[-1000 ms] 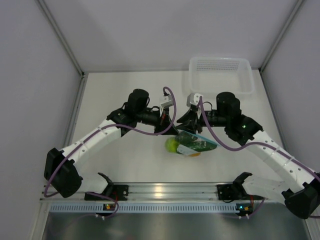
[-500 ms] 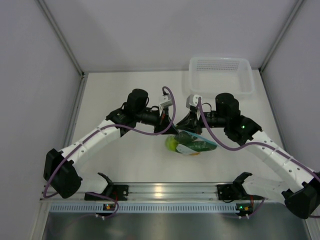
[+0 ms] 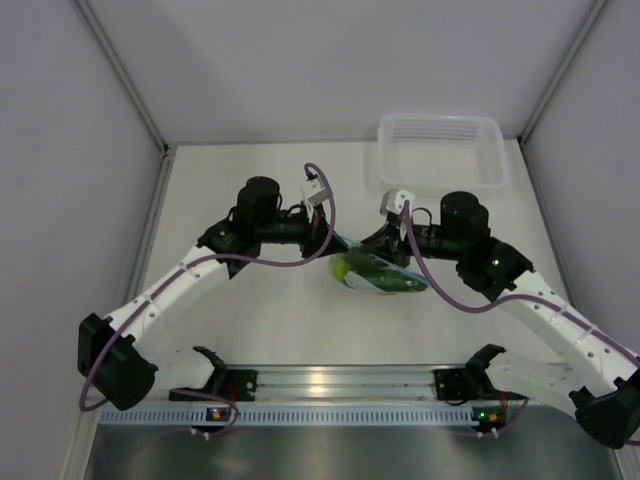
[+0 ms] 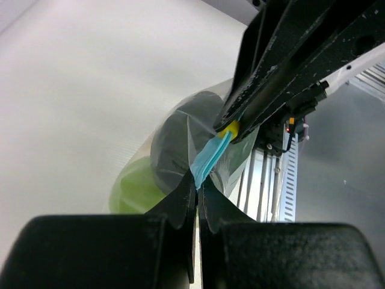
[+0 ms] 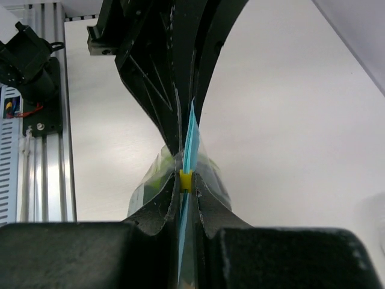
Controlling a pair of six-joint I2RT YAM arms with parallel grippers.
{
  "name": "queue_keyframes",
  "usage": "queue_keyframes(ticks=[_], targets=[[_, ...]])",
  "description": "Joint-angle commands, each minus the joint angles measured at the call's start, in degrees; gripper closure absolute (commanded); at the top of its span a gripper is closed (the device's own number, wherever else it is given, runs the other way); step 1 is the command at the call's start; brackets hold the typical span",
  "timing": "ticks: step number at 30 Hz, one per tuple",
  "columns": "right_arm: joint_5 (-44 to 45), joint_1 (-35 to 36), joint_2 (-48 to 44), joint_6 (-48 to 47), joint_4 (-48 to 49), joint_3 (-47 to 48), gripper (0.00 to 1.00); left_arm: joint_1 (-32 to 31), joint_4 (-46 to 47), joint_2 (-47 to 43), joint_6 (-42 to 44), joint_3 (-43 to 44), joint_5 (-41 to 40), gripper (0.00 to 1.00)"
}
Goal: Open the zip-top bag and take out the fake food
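Observation:
The zip-top bag point(image 3: 378, 273) hangs between my two grippers just above the table, with its light blue zip strip point(image 4: 210, 158) uppermost. Inside it I see a lime-green ball point(image 4: 133, 191), a dark green oval point(image 4: 178, 135) and more dark green fake food point(image 3: 392, 281); the orange fruit is hidden. My left gripper point(image 4: 197, 186) is shut on one end of the zip strip. My right gripper point(image 5: 187, 180) is shut on the strip at its yellow slider point(image 5: 186, 180), facing the left gripper closely. In the top view the left gripper point(image 3: 334, 246) and the right gripper point(image 3: 374, 246) meet over the bag.
A white mesh basket point(image 3: 440, 150) stands at the back right of the table. An aluminium rail point(image 3: 330, 380) with the arm bases runs along the near edge. White walls close the table on the left, back and right.
The left arm has drawn back to the left and the right arm has shifted slightly right. The bag has moved a little up and back, held between them.

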Motion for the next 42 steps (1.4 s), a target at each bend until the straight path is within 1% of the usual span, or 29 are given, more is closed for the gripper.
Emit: queue_keyframes(ticks=[1,2,3,5,6,10,12,13,16,18,22,25,26,30,33,34,38,39,41,42], targets=[[2.6,0.4,-2.3,0.3,-1.5,-0.9,1.00,2.3,7.8,-3.0,-3.1,-1.0,-4.3,1.00],[3.1,0.4,-2.5,0.2,-2.4,-0.4,1.00,2.6,8.6,-3.1,-3.3,-1.6,-5.5,1.00],[4.3,0.4,-2.6,0.2,-4.0,-0.2,1.00,2.7,8.8,-3.2,-3.8,-1.8,-10.1,1.00],[5.8,0.4,-3.6,0.5,-5.1,0.1,1.00,3.9,9.5,-3.6,-5.8,-2.3,-14.6,1.00],[7.1,0.4,-4.2,0.7,-5.4,0.0,1.00,4.4,9.5,-3.7,-6.4,-2.5,-18.7,1.00],[8.6,0.4,-7.0,2.6,-6.7,-0.9,1.00,6.6,11.3,-5.6,-10.1,-4.3,-24.2,1.00],[9.8,0.4,-8.2,3.3,-7.5,-1.2,1.00,6.6,14.2,-7.6,-11.9,-5.9,-27.2,1.00],[10.5,0.5,-8.5,3.6,-7.8,-1.3,1.00,6.7,14.4,-8.0,-12.4,-6.1,-30.4,1.00],[12.7,0.6,-9.3,4.1,-10.7,-0.9,1.00,6.6,14.4,-9.1,-13.4,-7.0,-35.9,1.00],[14.8,0.8,-9.5,4.6,-12.1,-0.9,1.00,6.6,14.4,-9.3,-14.0,-7.3,-37.6,1.00],[16.3,1.7,-8.8,4.9,-13.3,-0.6,1.00,6.6,14.4,-9.1,-14.7,-8.5,-41.1,1.00],[17.0,2.0,-8.2,4.9,-13.8,-0.2,1.00,6.6,14.3,-9.3,-15.0,-9.4,-44.8,1.00],[17.2,2.0,-7.8,4.9,-13.9,-0.2,1.00,6.7,13.7,-9.3,-15.1,-9.5,-47.4,1.00],[16.3,2.0,-7.1,5.0,-13.4,-0.7,1.00,6.7,13.1,-7.9,-15.4,-9.3,-46.4,1.00],[14.2,2.0,-6.5,5.4,-12.1,-1.0,1.00,6.6,14.2,-7.1,-15.1,-9.4,-39.9,1.00],[13.7,2.1,-6.3,5.6,-11.6,-1.0,0.97,6.7,15.1,-6.9,-14.9,-9.7,-34.3,1.00],[12.7,2.1,-7.0,6.8,-9.5,-2.0,0.73,6.7,19.1,-6.2,-14.1,-11.8,-23.5,1.00],[14.0,2.1,-7.1,7.1,-9.3,-2.2,0.71,6.6,19.9,-6.0,-13.5,-12.3,-22.1,1.00],[15.5,2.1,-8.1,7.1,-8.3,-2.7,0.71,6.6,21.6,-5.5,-12.6,-13.7,-17.1,1.00],[19.2,2.0,-8.4,7.8,-7.8,-2.9,0.71,6.7,22.2,-5.3,-11.7,-14.1,-15.1,1.00]])
